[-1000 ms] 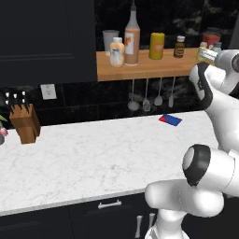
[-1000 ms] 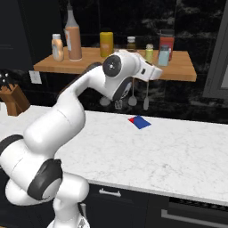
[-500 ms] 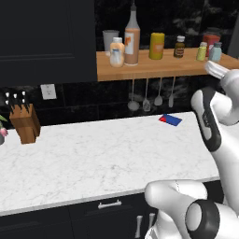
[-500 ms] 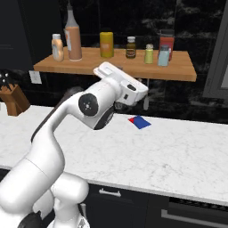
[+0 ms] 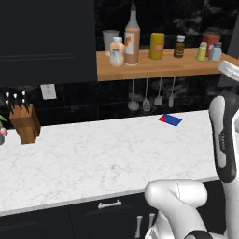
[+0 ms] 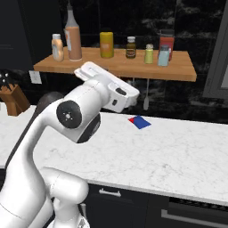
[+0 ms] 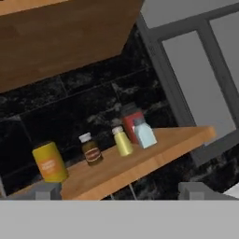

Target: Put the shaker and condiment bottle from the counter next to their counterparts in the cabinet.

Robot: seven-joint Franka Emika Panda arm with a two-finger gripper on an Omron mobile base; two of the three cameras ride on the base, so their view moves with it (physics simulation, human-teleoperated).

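The yellow-green shaker [image 5: 201, 51] [image 6: 149, 54] [image 7: 123, 141] stands upright on the cabinet shelf [image 5: 154, 70] [image 6: 178, 71] [image 7: 158, 158], right beside the pale blue shaker [image 5: 215, 51] [image 6: 164, 55] [image 7: 144, 133]. Farther left, the tall condiment bottle [image 5: 132, 39] [image 6: 72, 38] stands on the same shelf next to the squat orange-and-white bottle [image 5: 116, 52] [image 6: 57, 47]. My gripper [image 7: 121, 192] is open and holds nothing. It sits back from the shelf and faces the shakers from above shelf height. The white marble counter [image 5: 93, 154] [image 6: 178, 156] lies underneath.
A yellow can [image 5: 156, 45] [image 7: 49, 162], a small dark brown bottle [image 5: 180, 46] [image 7: 90, 149] and a red container [image 6: 167, 42] share the shelf. Utensils [image 5: 144, 95] hang under it. A blue-red packet [image 5: 170, 120] and a knife block [image 5: 25, 121] sit on the counter.
My arm has drawn back and down from the right end of the shelf. The yellow-green shaker stays standing there beside the pale blue one. The gripper remains open.
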